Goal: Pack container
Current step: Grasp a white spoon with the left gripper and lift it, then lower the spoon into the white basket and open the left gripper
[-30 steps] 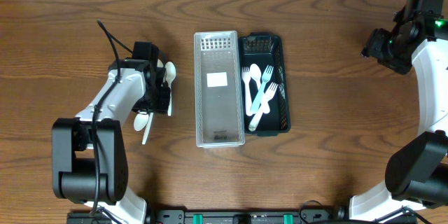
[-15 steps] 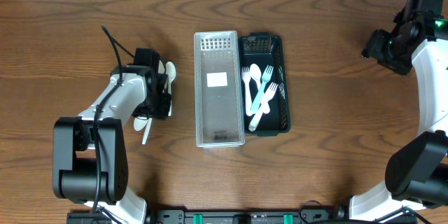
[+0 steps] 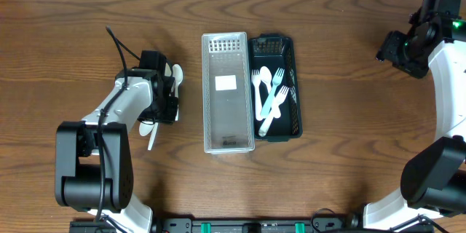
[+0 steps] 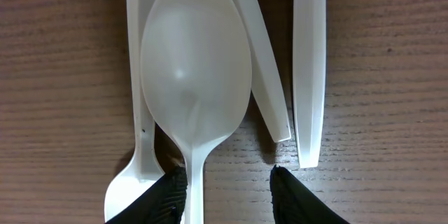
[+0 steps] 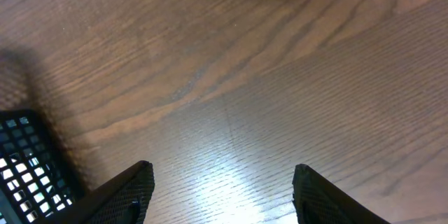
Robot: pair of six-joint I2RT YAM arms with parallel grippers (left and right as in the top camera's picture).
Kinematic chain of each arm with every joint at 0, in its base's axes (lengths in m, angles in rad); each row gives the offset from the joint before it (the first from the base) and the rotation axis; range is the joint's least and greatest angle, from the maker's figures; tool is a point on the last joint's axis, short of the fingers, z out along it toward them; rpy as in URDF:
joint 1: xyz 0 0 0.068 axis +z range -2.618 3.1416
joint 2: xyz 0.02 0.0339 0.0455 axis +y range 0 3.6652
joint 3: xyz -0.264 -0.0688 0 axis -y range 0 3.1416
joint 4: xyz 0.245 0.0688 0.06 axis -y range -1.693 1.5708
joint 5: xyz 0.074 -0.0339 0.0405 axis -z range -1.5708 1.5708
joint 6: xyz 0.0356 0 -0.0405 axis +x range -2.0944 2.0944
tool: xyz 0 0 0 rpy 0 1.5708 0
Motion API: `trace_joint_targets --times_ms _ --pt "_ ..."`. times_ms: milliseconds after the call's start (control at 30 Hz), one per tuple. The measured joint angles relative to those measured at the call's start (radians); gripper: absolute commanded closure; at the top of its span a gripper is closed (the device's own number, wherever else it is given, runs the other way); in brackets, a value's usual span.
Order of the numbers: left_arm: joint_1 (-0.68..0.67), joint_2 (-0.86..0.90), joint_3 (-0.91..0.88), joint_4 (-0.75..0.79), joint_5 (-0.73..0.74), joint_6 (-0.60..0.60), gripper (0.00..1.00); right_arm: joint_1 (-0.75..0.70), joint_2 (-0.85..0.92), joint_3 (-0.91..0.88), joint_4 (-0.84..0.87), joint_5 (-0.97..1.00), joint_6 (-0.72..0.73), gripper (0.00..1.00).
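**2 grippers, both spread**

Your left gripper [image 4: 225,194] hovers over the white spoon [image 4: 196,70], fingers apart, handle beside one tip. Spoon lies on the table [image 3: 328,175], left of the clear container [image 3: 229,127]. Right gripper [image 5: 224,196], far right, spread wide above the wood.

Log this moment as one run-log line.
phase: spoon pickup | left gripper: open, over white spoon | right gripper: open, above table | forks: in dark basket

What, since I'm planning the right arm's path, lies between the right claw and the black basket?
Only bare tabletop separates the right claw from the black basket, clearest in the overhead view.
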Motion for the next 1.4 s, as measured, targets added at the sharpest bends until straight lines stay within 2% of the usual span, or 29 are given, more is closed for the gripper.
trace_joint_targets --times_ms 400,467,500,533,567,733,900,1033,1200,1300,1400 --pt "0.0 0.038 0.004 0.002 0.004 0.031 0.61 0.0 0.0 0.0 -0.002 0.003 0.0 0.33" --pt "0.0 0.039 0.005 0.001 0.006 0.03 0.72 0.0 0.0 0.0 -0.002 0.003 0.0 0.33" --pt "-0.001 0.039 0.005 0.001 0.011 0.033 0.86 0.0 0.0 0.0 -0.002 0.003 0.0 0.33" --pt "-0.002 0.04 0.005 0.0 0.013 0.027 0.93 0.0 0.0 0.0 -0.002 0.003 0.0 0.33" --pt "-0.002 0.04 0.005 -0.002 0.022 0.028 0.94 0.0 0.0 0.0 -0.002 0.003 0.0 0.33" --pt "-0.003 0.041 0.008 -0.032 0.016 0.025 0.94 0.0 0.0 0.0 -0.002 0.003 0.0 0.34" --pt "-0.001 0.04 0.026 -0.126 0.003 -0.016 0.94 0.0 0.0 -0.001 -0.003 0.004 0.0 0.34" --pt "-0.002 0.018 0.109 -0.261 0.0 -0.055 0.94 0.0 0.0 -0.001 -0.003 0.003 0.0 0.34" --pt "-0.05 -0.094 0.264 -0.393 0.002 -0.13 0.94 0.0 0.0 -0.001 -0.003 0.003 0.0 0.35" --pt "-0.12 -0.169 0.335 -0.383 0.042 -0.186 0.94 0.0 0.0 -0.001 -0.003 0.004 0.0 0.34" --pt "-0.214 -0.225 0.375 -0.303 0.095 -0.265 0.94 0.0 0.0 -0.001 -0.003 0.004 0.0 0.34"
